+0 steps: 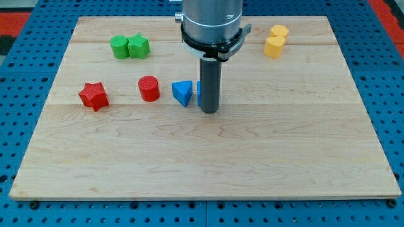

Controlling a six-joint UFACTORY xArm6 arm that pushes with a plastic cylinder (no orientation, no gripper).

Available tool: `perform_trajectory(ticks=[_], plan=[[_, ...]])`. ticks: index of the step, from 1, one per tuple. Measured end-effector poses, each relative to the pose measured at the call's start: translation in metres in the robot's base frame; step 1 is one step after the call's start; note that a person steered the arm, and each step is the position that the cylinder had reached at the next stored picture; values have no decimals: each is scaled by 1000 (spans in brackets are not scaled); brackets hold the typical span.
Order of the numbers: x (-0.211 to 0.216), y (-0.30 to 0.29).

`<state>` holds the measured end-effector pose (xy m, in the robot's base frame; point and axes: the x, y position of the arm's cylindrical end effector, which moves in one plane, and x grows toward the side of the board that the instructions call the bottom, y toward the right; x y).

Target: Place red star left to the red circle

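Note:
The red star [93,96] lies on the wooden board [202,157] at the view's left. The red circle [149,88] stands to its right, with a gap between them. My tip [209,111] rests on the board near the centre, to the right of the red circle. A blue triangle [182,92] lies between the red circle and my tip. A second blue block [199,93] is mostly hidden behind the rod, touching or nearly touching it.
A green circle [119,47] and a green star [138,46] sit together at the view's top left. Two yellow blocks [275,40] sit touching at the view's top right. The arm's grey housing [212,22] hangs over the board's top centre.

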<state>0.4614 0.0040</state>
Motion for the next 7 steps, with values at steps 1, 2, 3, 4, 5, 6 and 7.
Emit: perform_trajectory(ticks=[1, 2, 3, 4, 5, 6, 7], plan=[[38, -54], [30, -146], [14, -214], [-2, -232], [-9, -232], [-14, -231], [-14, -220]])
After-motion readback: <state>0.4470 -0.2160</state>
